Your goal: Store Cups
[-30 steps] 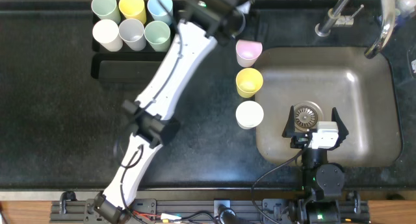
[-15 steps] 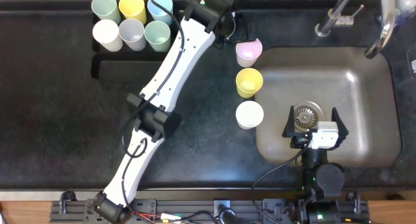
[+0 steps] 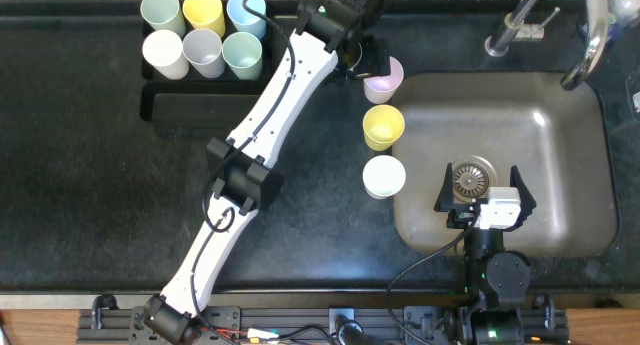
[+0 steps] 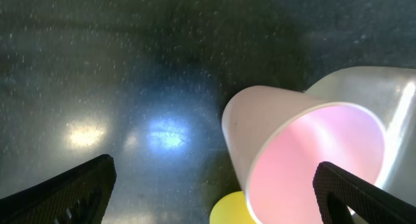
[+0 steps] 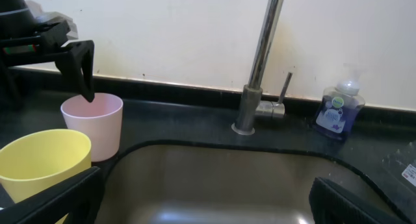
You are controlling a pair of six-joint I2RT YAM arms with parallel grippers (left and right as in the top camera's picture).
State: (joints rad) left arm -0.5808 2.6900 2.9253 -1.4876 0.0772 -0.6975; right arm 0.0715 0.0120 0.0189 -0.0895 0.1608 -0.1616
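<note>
One pink cup (image 3: 383, 78) stands upright on the counter (image 3: 100, 185) at the edge of the sink (image 3: 560, 115), right beneath the left gripper (image 4: 211, 178), jaws gaping wide with the cup between them, nearer one finger, the right arm (image 3: 487, 255) well off.

Left arm (image 3: 270, 95) white, black-jointed; left pincer (image 4: 212, 177) black.

Three loose cups upright, mouths up, in a line on the counter (image 3: 80, 185) along the sink's (image 3: 560, 95) left rim: pink cup (image 3: 383, 78) farthest back, yellow cup (image 3: 383, 126) in the middle, white cup (image 3: 384, 175) nearest the arm bases. Close together, not touching.

Six more upright in the black tray (image 3: 190, 107) at back left, packed in two rows:
- Rear row: rear mint cup (image 3: 161, 9), rear yellow cup (image 3: 203, 9), blue cup (image 3: 245, 7).
- Front row: front white cup (image 3: 164, 51), grey cup (image 3: 203, 48), front mint cup (image 3: 242, 53).
</note>
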